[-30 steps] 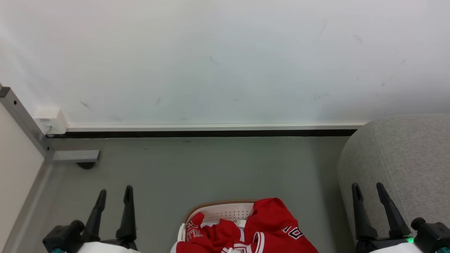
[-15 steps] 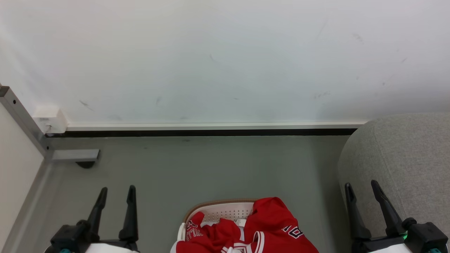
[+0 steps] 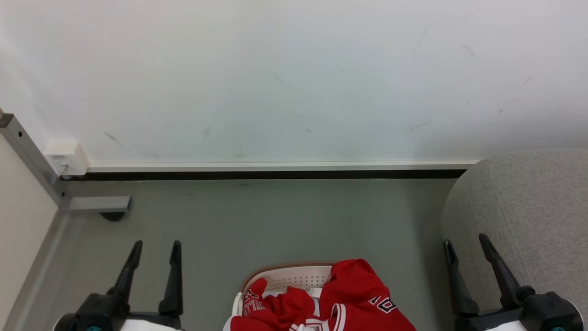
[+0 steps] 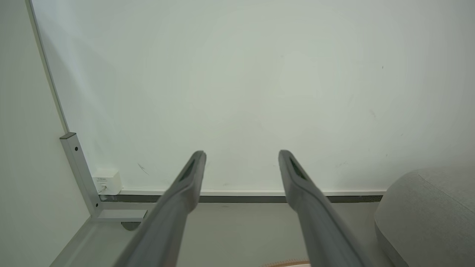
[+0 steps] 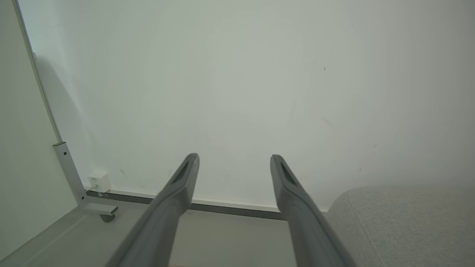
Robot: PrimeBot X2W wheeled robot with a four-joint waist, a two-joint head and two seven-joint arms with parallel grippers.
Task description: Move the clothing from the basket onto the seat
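Red clothing (image 3: 353,294) with white trim and dark lettering lies heaped in the white basket (image 3: 294,276) at the bottom middle of the head view, spilling over its right rim. The light-grey seat (image 3: 533,216) stands at the right, and also shows as the seat (image 4: 426,215) and the seat (image 5: 400,222) in the wrist views. My left gripper (image 3: 156,246) hangs open left of the basket, above the floor. My right gripper (image 3: 465,242) is open in front of the seat's rounded corner. Both hold nothing, as seen at the left gripper (image 4: 241,154) and right gripper (image 5: 233,157).
A white wall (image 3: 294,78) with a dark skirting strip closes the far side. At the left, a grey metal post (image 3: 32,156) with a foot bracket and a small white box (image 3: 66,156) stand by a pale panel. Grey floor (image 3: 275,220) lies between basket and wall.
Both grippers have shifted: the left a little to the right, the right to the left and slightly up in the head view. The clothing and basket have not moved.
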